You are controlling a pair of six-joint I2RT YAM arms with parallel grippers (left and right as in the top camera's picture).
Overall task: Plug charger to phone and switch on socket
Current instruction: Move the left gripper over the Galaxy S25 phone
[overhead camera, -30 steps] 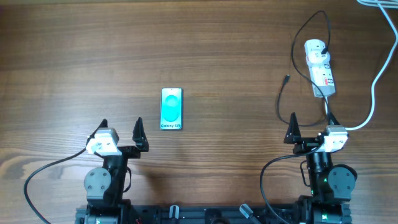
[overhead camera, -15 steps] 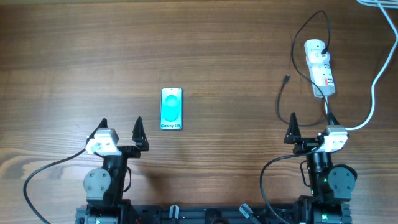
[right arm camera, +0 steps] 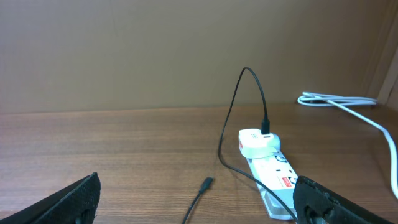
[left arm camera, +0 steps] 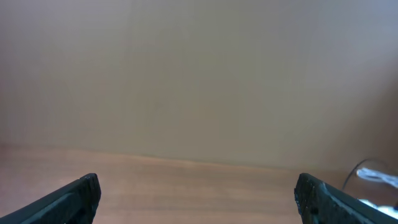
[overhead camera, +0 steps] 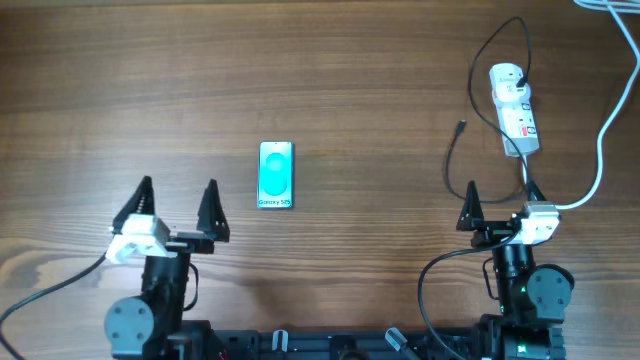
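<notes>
The phone (overhead camera: 276,174) lies flat on the wooden table, cyan screen up, left of centre. The socket (overhead camera: 514,109) is a white power strip at the far right; it also shows in the right wrist view (right arm camera: 273,170). The charger's black cable (overhead camera: 452,168) loops from a plug on the strip's far end down to a loose connector tip (overhead camera: 461,127), which also shows in the right wrist view (right arm camera: 206,183). My left gripper (overhead camera: 175,205) is open and empty, near and left of the phone. My right gripper (overhead camera: 500,203) is open and empty, just near of the socket.
A thicker white cord (overhead camera: 605,120) runs from the strip along the right edge of the table and off the far right corner. The left wrist view shows only blurred table and wall between its fingers (left arm camera: 198,196).
My left arm has shifted to the left and its gripper has risen higher above the table. The right arm, phone and cable have not moved.
</notes>
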